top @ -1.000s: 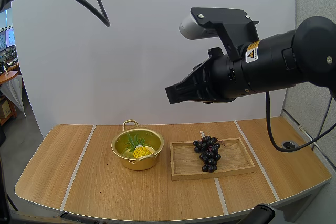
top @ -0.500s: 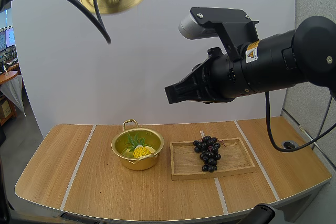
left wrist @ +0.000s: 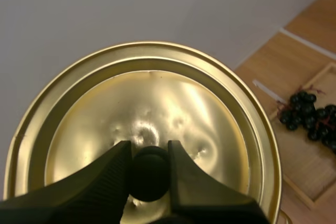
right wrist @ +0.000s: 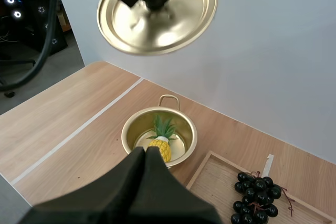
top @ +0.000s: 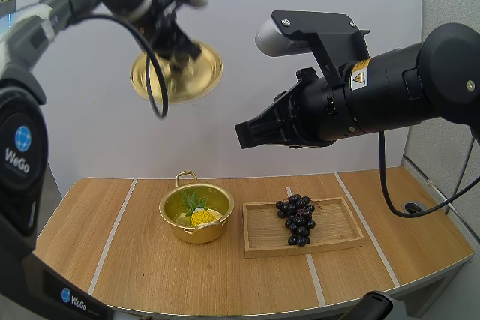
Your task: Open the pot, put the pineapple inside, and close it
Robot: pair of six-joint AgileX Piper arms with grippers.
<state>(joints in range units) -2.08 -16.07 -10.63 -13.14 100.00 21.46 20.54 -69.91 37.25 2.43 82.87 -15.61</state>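
The gold pot (top: 196, 212) (right wrist: 159, 135) stands uncovered on the table with the yellow pineapple (top: 203, 215) (right wrist: 160, 147) lying inside it. High above it my left gripper (top: 177, 49) (left wrist: 150, 169) is shut on the black knob (left wrist: 150, 173) of the gold lid (top: 177, 73) (left wrist: 142, 124) (right wrist: 157, 11), which hangs tilted in the air. My right gripper (top: 246, 133) (right wrist: 145, 153) is raised above the tray side, its fingers lying together as one dark wedge with nothing in them.
A wooden tray (top: 337, 231) (right wrist: 210, 187) sits right of the pot with a bunch of dark grapes (top: 297, 219) (right wrist: 256, 200) (left wrist: 312, 119) on it. White lines cross the wooden table (top: 112, 252); bare table lies left of and in front of the pot.
My left arm has come down and to the right with the lid, from the top edge toward the space above the pot. The right arm has not moved.
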